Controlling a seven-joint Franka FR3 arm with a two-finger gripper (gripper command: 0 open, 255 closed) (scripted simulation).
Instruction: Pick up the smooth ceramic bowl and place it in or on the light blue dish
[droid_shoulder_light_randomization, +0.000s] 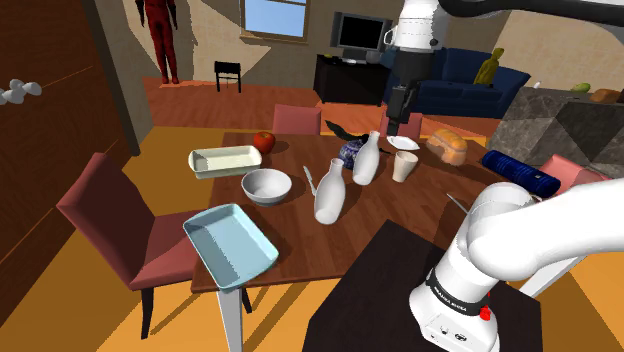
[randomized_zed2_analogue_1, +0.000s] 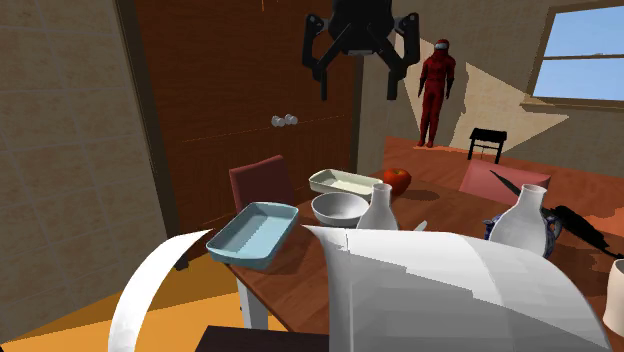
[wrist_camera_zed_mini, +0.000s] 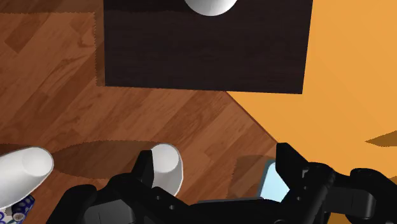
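Observation:
The smooth white bowl (droid_shoulder_light_randomization: 266, 186) (randomized_zed2_analogue_1: 339, 207) stands upright on the wooden table. The light blue rectangular dish (droid_shoulder_light_randomization: 230, 243) (randomized_zed2_analogue_1: 255, 234) lies at the table's corner, just past the bowl toward the shoulder view's lower left. A sliver of the dish (wrist_camera_zed_mini: 275, 181) shows by one finger in the wrist view. My black gripper (droid_shoulder_light_randomization: 397, 128) (randomized_zed2_analogue_1: 358, 78) (wrist_camera_zed_mini: 216, 167) hangs open and empty, high above the table and well off to the shoulder view's right of the bowl.
Two tall white vases (droid_shoulder_light_randomization: 329, 192) (droid_shoulder_light_randomization: 366, 158) stand between gripper and bowl. A white baking dish (droid_shoulder_light_randomization: 225, 160), a red apple (droid_shoulder_light_randomization: 264, 141), a cup (droid_shoulder_light_randomization: 404, 167), bread (droid_shoulder_light_randomization: 447, 146) and a dark blue roll (droid_shoulder_light_randomization: 520, 172) also sit on the table. Red chairs (droid_shoulder_light_randomization: 115, 215) surround it.

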